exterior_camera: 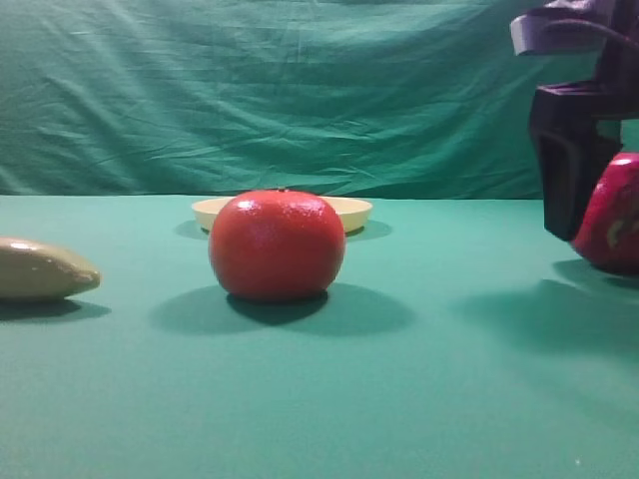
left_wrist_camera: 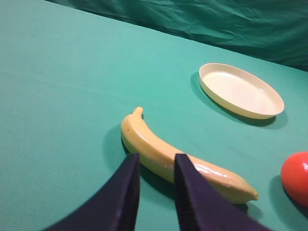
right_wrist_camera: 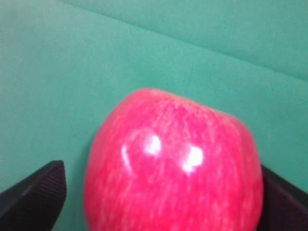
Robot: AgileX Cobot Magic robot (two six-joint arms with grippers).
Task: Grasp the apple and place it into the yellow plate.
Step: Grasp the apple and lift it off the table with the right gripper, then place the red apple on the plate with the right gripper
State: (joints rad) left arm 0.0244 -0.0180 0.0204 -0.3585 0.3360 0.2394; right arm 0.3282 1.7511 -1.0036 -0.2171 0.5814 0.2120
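Observation:
The apple (right_wrist_camera: 173, 168), glossy pink-red, fills the right wrist view and shows at the far right edge of the exterior view (exterior_camera: 614, 215), where it seems to rest on the green cloth. My right gripper (right_wrist_camera: 162, 166) is open around it. One dark finger (right_wrist_camera: 33, 197) stands a little clear of its left side, and the other finger (right_wrist_camera: 284, 202) is close against its right side. The yellow plate (exterior_camera: 354, 210) sits empty at the back, well to the left of the apple. My left gripper (left_wrist_camera: 157, 159) hovers over a banana with only a narrow gap between its fingers, holding nothing.
An orange-red round fruit (exterior_camera: 277, 244) sits mid-table in front of the plate (left_wrist_camera: 240, 91), between it and the camera. A beige-yellow banana (left_wrist_camera: 183, 161) lies at the left (exterior_camera: 40, 269). A green backdrop cloth hangs behind the table.

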